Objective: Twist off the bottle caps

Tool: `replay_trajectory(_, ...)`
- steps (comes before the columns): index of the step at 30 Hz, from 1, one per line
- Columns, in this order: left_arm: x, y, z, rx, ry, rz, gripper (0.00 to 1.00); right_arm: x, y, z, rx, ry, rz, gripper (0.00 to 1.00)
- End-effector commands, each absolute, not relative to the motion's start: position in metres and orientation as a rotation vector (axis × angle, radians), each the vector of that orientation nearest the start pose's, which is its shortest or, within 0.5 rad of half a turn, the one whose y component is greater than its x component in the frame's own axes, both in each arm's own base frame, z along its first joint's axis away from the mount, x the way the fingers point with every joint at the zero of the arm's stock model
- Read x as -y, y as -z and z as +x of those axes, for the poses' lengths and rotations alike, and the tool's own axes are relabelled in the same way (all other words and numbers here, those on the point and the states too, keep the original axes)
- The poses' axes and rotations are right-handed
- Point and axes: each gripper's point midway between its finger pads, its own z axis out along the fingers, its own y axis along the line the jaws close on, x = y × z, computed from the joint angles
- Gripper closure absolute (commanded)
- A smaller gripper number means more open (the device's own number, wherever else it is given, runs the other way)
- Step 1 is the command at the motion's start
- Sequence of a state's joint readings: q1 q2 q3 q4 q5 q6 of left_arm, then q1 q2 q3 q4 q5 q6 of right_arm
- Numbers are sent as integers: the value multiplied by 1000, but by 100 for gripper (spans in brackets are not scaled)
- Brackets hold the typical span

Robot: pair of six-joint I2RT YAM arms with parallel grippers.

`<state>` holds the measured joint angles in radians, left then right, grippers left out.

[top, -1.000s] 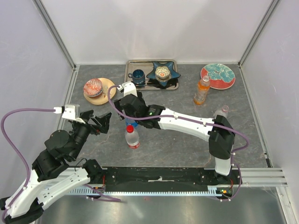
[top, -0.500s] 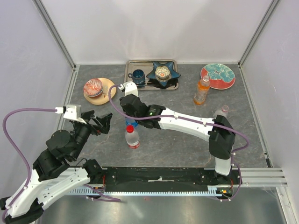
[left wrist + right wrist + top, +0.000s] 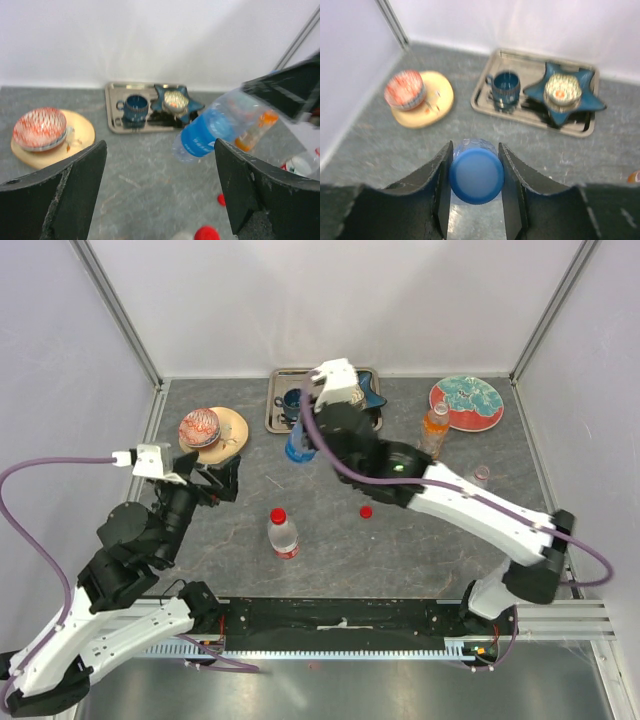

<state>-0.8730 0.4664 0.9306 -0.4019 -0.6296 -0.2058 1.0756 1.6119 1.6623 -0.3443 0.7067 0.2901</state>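
The right claw (image 3: 476, 159) clenches the blue cap (image 3: 476, 176) of a blue bottle (image 3: 207, 134), holding it tilted beside the tray (image 3: 114, 107), while the left claw (image 3: 160, 150) hangs released and a red cap (image 3: 366, 511) lies loose on the table (image 3: 330, 560).

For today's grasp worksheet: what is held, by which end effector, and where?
The blue-tinted bottle, gripped at its blue cap by the right end effector; left end effector empty.

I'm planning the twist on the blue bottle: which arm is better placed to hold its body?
Left. The left gripper is open and empty, with the blue bottle in front of it; the right gripper is shut on the blue cap.
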Motion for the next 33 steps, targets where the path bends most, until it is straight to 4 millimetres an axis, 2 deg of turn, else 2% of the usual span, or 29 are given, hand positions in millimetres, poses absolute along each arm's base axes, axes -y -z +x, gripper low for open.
replay_trajectory(1,80,-460,212,-1298,364,-87,5,-298,-453,285,-1673,-382,-143,75)
replay_trajectory(2,81,-469,216,-1280,354,-101,5,-291,-461,280,-1680,-395,-135,81)
replay_trajectory(3,90,-473,225,-1282,339,-103,4,-287,-460,275,-1700,-410,-132,89)
replay_trajectory(4,90,-494,226,-1247,359,-132,3,-279,-454,267,-1737,-422,-136,91)
replay_trajectory(5,96,-503,229,-1244,375,-125,1,-277,-450,261,-1758,-440,-142,92)
replay_trajectory(6,105,-511,232,-1248,403,-113,1,-277,-446,255,-1777,-476,-158,98)
replay_trajectory(7,124,-519,241,-1289,461,-104,1,-267,-450,245,-1781,-523,-133,100)
replay_trajectory(9,157,-530,247,-1315,611,6,1,-262,-442,236,-1803,-563,-148,100)
replay_trajectory(10,177,-535,254,-1357,730,12,1,-254,-450,225,-1789,-620,-154,100)
replay_trajectory(11,195,-536,254,-1370,855,126,1,-251,-446,221,-1797,-634,-154,100)
replay_trajectory(12,208,-539,250,-1373,960,190,1,-239,-455,213,-1774,-673,-139,100)
replay_trajectory(13,221,-537,245,-1386,1082,235,1,-238,-456,207,-1771,-709,-159,100)
replay_trajectory(14,242,-541,227,-1324,1233,446,1,-236,-455,202,-1767,-725,-179,100)
replay_trajectory(15,252,-538,215,-1300,1324,551,1,-228,-463,193,-1744,-766,-180,100)
replay_trajectory(16,264,-524,204,-1321,1452,631,1,-227,-467,186,-1734,-808,-195,100)
replay_trajectory(17,273,-520,180,-1240,1553,839,1,-228,-467,181,-1729,-838,-214,100)
replay_trajectory(18,277,-512,173,-1242,1616,894,0,-222,-475,173,-1703,-878,-213,100)
replay_trajectory(19,280,-497,167,-1288,1691,930,0,-220,-480,170,-1684,-905,-213,100)
replay_trajectory(21,284,-485,161,-1292,1702,965,0,-220,-492,159,-1654,-978,-235,100)
replay_trajectory(22,287,-474,164,-1286,1662,972,0,-220,-500,155,-1635,-1005,-235,100)
replay_trajectory(23,290,-472,157,-1271,1645,993,0,-223,-503,151,-1626,-1031,-257,100)
replay_trajectory(24,292,-463,156,-1332,1642,988,0,-226,-507,151,-1613,-1045,-264,100)
replay_trajectory(25,296,-461,160,-1306,1579,1007,1,-227,-512,150,-1602,-1056,-269,100)
replay_trajectory(26,300,-458,155,-1316,1577,1024,0,-231,-515,147,-1597,-1074,-289,100)
replay_trajectory(29,301,-454,155,-1331,1562,1032,1,-241,-521,152,-1593,-1065,-310,100)
replay_trajectory(33,300,-452,151,-1323,1560,1048,0,-257,-519,162,-1605,-1038,-334,100)
